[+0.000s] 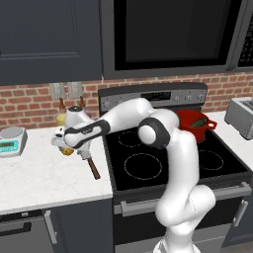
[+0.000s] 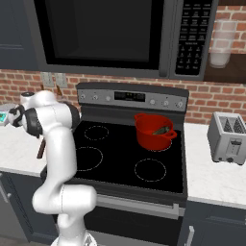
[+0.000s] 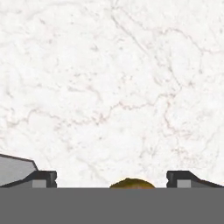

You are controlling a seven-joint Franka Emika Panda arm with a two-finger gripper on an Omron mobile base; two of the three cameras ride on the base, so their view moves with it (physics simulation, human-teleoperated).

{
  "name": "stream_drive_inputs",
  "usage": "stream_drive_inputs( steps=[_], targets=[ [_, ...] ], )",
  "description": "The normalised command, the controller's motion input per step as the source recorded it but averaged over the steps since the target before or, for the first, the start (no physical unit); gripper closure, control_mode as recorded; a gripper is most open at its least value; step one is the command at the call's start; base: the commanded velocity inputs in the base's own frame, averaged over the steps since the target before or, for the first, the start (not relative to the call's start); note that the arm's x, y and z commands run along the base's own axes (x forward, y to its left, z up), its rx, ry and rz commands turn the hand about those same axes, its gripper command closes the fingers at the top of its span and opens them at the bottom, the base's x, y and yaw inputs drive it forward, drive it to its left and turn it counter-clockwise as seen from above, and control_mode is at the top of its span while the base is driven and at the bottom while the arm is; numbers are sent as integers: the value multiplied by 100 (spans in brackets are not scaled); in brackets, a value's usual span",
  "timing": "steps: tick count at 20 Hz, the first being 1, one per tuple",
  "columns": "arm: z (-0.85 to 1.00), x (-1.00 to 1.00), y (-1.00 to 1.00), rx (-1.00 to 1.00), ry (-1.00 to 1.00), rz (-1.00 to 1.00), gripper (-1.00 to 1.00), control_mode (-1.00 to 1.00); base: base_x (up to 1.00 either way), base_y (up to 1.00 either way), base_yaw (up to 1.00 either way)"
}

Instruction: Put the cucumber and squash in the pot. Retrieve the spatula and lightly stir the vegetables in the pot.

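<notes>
Hand view, claw (image 3: 112, 179) spread wide, pointing down over squash (image 3: 131, 183) on counter (image 3: 109, 87).

squash (image 3: 132, 183) cut off at bottom; spatula (image 1: 92, 166) blade partly visible at lower left.

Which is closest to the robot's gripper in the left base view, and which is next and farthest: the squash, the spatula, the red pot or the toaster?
1. The squash, right under the open gripper on the white counter.
2. The spatula, just right of it on the counter.
3. The red pot, on the stove's back right burner.
4. The toaster, far right.
</notes>
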Motion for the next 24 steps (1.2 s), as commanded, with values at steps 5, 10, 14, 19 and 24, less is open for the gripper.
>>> stream_drive_inputs(
  steps=[5, 10, 14, 19, 24],
  targets=[
    [-12, 32, 23, 0, -2, 0, -100, -100, 0, 0, 0],
    [-24, 24, 6, 0, 0, 0, -100, -100, 0, 0, 0],
    [-15, 22, 0, 0, 0, 0, -100, -100, 0, 0, 0],
    [-6, 15, 0, 0, -1, 0, 100, -100, 0, 0, 0],
    [0, -8, -5, 0, -2, 0, 100, -100, 0, 0, 0]
  ],
)
